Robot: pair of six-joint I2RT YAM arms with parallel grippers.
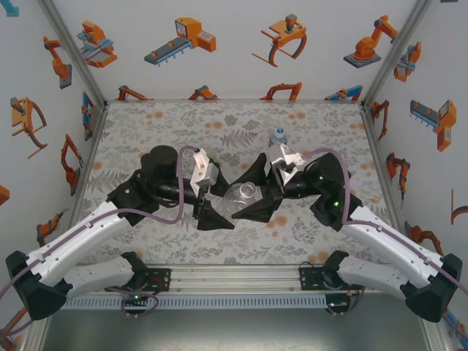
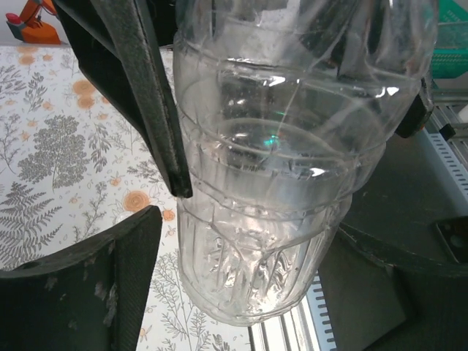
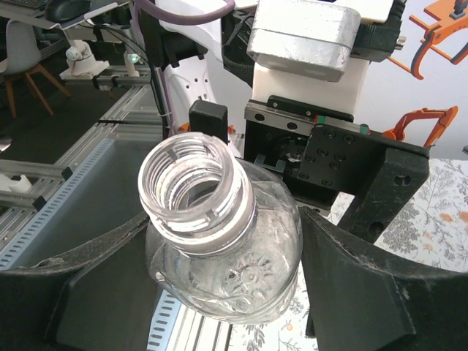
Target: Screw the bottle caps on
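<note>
Centre frame, 2 grippers are meeting around 1 clear bottle above the tablecloth. The right gripper is clamping the bottle's shoulder and tilting its bare threaded neck up toward the wrist camera, apparently to present it for a cap. The left gripper is straddling the base with jaws apart, cloth showing between 1 finger and the plastic, likely readying a brace. A 2nd bottle is standing upper right of centre.
</note>
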